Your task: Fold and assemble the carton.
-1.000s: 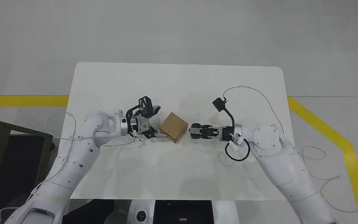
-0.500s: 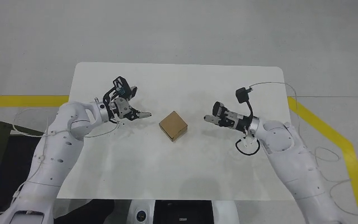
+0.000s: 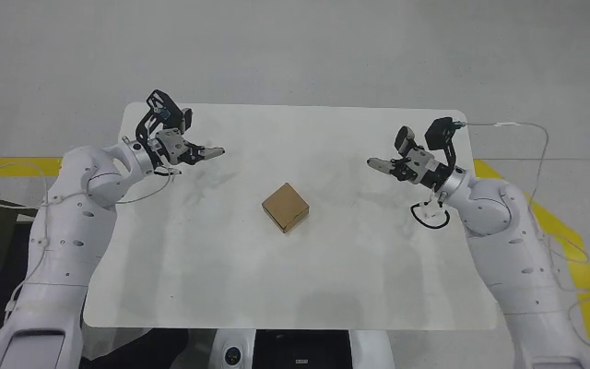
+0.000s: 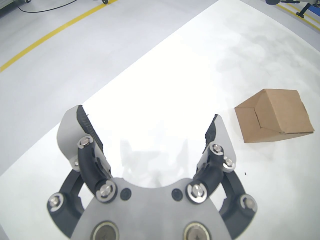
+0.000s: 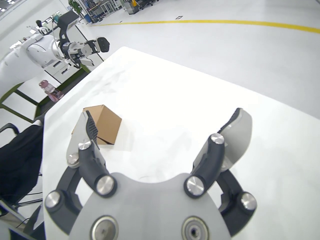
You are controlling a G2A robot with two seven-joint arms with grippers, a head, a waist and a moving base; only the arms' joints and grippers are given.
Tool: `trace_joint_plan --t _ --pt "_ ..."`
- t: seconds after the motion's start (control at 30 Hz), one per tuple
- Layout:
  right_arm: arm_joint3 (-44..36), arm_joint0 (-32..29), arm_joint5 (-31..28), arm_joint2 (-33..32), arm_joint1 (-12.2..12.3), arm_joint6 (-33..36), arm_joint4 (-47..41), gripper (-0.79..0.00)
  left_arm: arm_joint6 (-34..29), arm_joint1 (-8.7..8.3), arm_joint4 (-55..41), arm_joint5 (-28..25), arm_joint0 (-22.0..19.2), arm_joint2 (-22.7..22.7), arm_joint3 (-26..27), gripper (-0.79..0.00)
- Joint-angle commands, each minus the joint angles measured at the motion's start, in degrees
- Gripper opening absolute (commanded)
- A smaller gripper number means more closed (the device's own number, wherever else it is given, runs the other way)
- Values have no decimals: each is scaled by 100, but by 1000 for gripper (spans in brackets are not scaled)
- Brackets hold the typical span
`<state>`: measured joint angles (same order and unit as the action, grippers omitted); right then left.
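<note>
One carton (image 3: 285,207) sits on the single white worktop (image 3: 369,277), near its middle and turned at an angle to its edges, between two pincers and well apart from both. It is plain brown cardboard, folded up into a small closed box; in the left wrist view (image 4: 275,116) one side face shows an overlapping flap seam, and a thin edge of cardboard juts out along its base. The left pincer (image 3: 207,153) hovers over the far left part of the worktop, its jaws spread wide and empty (image 4: 148,113). The right pincer (image 3: 383,157) hovers over the far right part, jaws likewise wide apart with nothing between them (image 5: 162,112). Both point inward but past the carton (image 5: 107,123).
</note>
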<state>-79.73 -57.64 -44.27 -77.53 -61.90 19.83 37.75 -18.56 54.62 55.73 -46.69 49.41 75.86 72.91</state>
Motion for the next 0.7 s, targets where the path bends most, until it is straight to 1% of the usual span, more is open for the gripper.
trace_joint_plan --t 0.0,0.17,0.33,0.43,0.67 --pt "-48 35 -12 -90 20 -70 156 0 7 -1 -47 25 -87 19 -106 0" --pt "-119 251 -46 -213 57 -102 429 0 -2 -10 -154 117 -297 94 -315 0" --pt "-107 479 -47 -159 65 -38 514 0 77 -17 -216 134 -446 135 -369 0" --pt "-102 488 -44 -157 64 -44 513 0 217 -26 -102 150 -469 162 -335 0" --pt "-102 488 -44 -157 65 -45 513 0 218 -26 -101 151 -469 162 -335 0"
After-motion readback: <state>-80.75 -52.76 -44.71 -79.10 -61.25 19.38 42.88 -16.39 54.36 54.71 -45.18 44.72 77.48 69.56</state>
